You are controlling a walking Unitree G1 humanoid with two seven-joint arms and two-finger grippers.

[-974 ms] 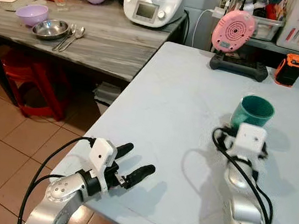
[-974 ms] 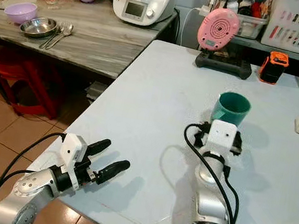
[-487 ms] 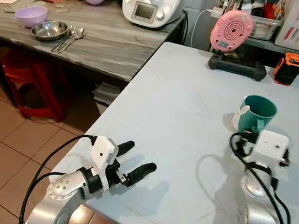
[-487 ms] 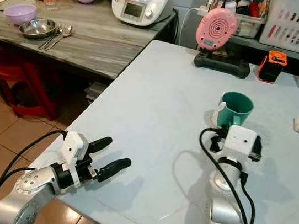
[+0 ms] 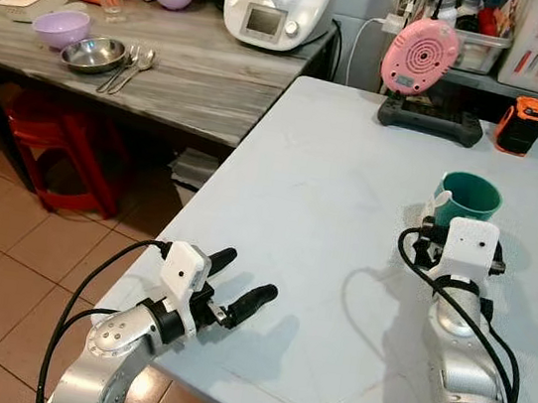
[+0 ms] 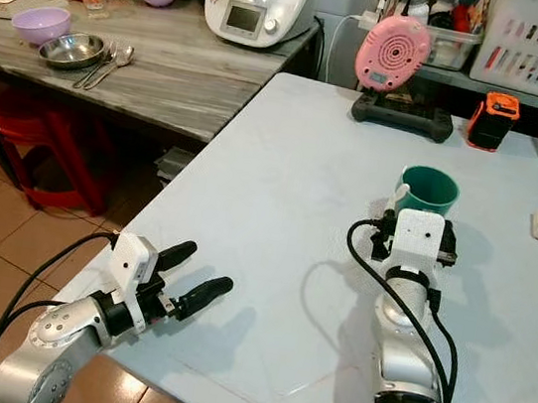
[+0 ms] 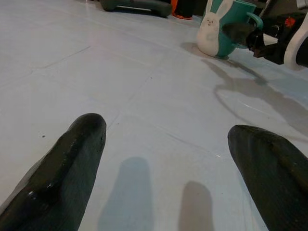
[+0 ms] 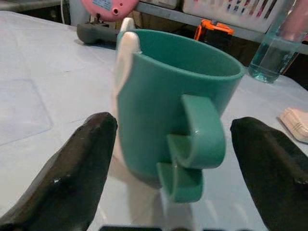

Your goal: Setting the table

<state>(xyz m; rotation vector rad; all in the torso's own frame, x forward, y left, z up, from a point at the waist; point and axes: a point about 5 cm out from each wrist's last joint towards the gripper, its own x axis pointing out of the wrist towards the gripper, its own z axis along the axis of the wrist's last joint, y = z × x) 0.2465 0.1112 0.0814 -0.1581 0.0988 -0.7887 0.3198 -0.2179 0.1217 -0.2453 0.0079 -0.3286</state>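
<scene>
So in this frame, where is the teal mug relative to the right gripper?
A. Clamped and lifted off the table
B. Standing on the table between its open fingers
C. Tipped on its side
B: the teal mug stands upright on the table, with the right gripper open around it, fingers apart from it.

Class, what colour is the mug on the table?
Teal, with a white rabbit on its side; clearest in the right wrist view.

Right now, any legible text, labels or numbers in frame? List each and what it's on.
None can be read.
Kitchen machine: its screen is too small to read.
Pink device: small label panel, blurred.
Orange gadget: no marking can be made out.
Teal mug: a white bunny figure, no words.
</scene>
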